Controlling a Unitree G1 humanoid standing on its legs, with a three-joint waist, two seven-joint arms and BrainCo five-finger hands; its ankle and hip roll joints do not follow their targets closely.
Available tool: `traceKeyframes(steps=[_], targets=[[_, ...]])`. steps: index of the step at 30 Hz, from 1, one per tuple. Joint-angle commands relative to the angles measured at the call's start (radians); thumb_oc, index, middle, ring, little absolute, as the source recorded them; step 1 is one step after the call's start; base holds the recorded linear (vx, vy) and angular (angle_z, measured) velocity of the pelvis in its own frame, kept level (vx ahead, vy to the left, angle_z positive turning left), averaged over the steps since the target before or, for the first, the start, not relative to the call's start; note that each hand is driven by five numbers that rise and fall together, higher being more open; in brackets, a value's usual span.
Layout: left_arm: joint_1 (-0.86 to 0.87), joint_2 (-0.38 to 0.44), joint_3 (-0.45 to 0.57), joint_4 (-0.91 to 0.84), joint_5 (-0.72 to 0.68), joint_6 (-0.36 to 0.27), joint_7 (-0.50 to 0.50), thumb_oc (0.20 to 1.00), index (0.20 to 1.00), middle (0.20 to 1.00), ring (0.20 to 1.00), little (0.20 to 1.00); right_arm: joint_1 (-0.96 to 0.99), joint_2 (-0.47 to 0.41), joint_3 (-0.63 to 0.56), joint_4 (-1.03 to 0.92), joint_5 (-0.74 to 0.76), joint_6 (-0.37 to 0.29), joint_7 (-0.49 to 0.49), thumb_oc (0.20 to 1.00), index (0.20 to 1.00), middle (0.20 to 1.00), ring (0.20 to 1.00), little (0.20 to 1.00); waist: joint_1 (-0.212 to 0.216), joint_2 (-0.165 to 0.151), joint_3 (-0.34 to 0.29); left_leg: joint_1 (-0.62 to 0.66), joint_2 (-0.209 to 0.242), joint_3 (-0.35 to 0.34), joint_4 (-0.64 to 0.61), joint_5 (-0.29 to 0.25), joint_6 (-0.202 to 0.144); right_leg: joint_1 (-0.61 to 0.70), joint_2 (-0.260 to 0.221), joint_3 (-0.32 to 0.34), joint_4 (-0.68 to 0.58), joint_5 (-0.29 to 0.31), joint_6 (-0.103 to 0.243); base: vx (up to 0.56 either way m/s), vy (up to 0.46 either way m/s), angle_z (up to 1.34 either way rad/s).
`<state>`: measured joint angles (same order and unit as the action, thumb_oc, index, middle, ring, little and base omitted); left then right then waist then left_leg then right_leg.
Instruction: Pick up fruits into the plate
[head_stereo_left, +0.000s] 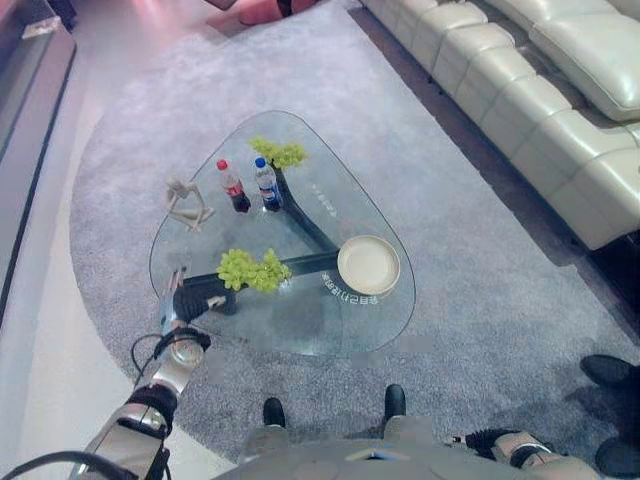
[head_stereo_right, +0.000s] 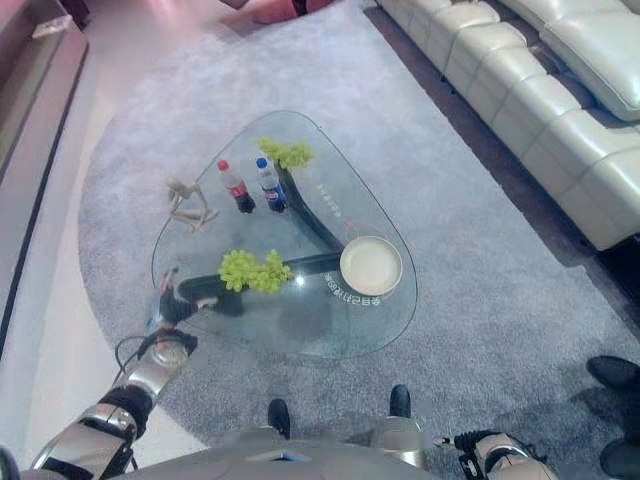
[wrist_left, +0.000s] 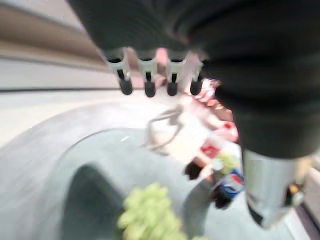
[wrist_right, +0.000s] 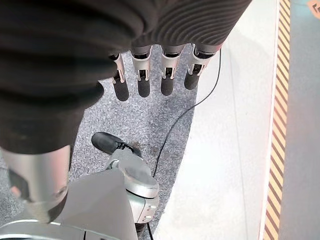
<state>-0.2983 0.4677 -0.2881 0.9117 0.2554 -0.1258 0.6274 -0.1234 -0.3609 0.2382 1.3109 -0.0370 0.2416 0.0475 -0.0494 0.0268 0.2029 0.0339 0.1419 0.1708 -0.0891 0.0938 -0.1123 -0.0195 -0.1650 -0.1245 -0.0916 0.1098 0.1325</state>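
Observation:
One bunch of green grapes (head_stereo_left: 252, 269) lies near the middle of the glass table (head_stereo_left: 330, 322). A second bunch (head_stereo_left: 278, 152) sits at the table's far corner. The round cream plate (head_stereo_left: 368, 265) rests empty on the right side of the table. My left hand (head_stereo_left: 176, 318) is at the table's near left corner, a short way left of the nearer grapes. In the left wrist view its fingers (wrist_left: 147, 75) are straight and hold nothing, with those grapes (wrist_left: 150, 210) beyond them. My right hand (wrist_right: 150, 80) hangs open low at my right side, over the carpet.
A red-capped bottle (head_stereo_left: 233, 186) and a blue-capped bottle (head_stereo_left: 267, 184) stand upright between the two bunches. A wooden figure (head_stereo_left: 186, 202) sits at the table's left edge. A pale sofa (head_stereo_left: 540, 90) lines the right. A person's shoes (head_stereo_left: 610, 372) are at the right edge.

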Motion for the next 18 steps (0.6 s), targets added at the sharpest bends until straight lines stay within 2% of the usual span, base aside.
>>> traceKeyframes(steps=[1,5,8,9,14,18], targets=[[-0.188,0.111,-0.034,0.003,0.157,0.039,0.057,1.000,1.000,1.000,1.000,1.000,-0.091,-0.041,0.060,-0.003,0.051,-0.023,-0.031,1.000,1.000,1.000,1.000,1.000,-0.022,-0.013,0.107,-0.060,-0.051,-0.001,0.046,-0.112,0.050,-0.046,0.036,0.030,0.100,-0.116,-0.013,-0.23,0.047,-0.08],[-0.301,0.193,-0.090,0.018,0.172,0.051,0.048,1.000,1.000,1.000,1.000,1.000,-0.128,-0.076,0.071,-0.016,0.051,-0.040,-0.032,1.000,1.000,1.000,1.000,1.000,-0.042,-0.012,0.173,-0.126,-0.056,0.022,0.082,-0.103,0.046,-0.109,0.041,0.040,0.125,-0.110,-0.021,-0.16,0.039,-0.05],[-0.396,0.252,-0.134,0.049,0.253,0.056,0.040,1.000,1.000,1.000,1.000,1.000,-0.154,-0.109,0.072,-0.025,0.058,-0.052,-0.037,1.000,1.000,1.000,1.000,1.000,-0.056,-0.017,0.229,-0.178,-0.062,0.039,0.110,-0.097,0.043,-0.158,0.042,0.042,0.137,-0.098,-0.024,-0.14,0.023,-0.05],[-0.436,0.278,-0.165,0.068,0.285,0.043,0.042,1.000,1.000,1.000,1.000,1.000,-0.168,-0.128,0.073,-0.023,0.080,-0.075,-0.050,1.000,1.000,1.000,1.000,1.000,-0.063,-0.018,0.255,-0.208,-0.064,0.042,0.125,-0.092,0.040,-0.192,0.042,0.043,0.150,-0.092,-0.025,-0.11,0.029,-0.01],[-0.541,0.342,-0.243,0.107,0.351,0.032,-0.011,1.000,1.000,1.000,1.000,1.000,-0.210,-0.174,0.070,-0.069,0.089,-0.128,-0.081,1.000,1.000,1.000,1.000,1.000,-0.082,-0.019,0.313,-0.288,-0.078,0.045,0.166,-0.090,0.039,-0.284,0.048,0.047,0.188,-0.083,-0.028,-0.09,0.039,-0.04],[-0.578,0.365,-0.284,0.130,0.386,0.049,-0.028,1.000,1.000,1.000,1.000,1.000,-0.207,-0.186,0.067,-0.110,0.103,-0.138,-0.097,1.000,1.000,1.000,1.000,1.000,-0.094,-0.022,0.317,-0.335,-0.088,0.046,0.177,-0.088,0.041,-0.336,0.050,0.046,0.200,-0.080,-0.028,-0.01,0.013,-0.02]])
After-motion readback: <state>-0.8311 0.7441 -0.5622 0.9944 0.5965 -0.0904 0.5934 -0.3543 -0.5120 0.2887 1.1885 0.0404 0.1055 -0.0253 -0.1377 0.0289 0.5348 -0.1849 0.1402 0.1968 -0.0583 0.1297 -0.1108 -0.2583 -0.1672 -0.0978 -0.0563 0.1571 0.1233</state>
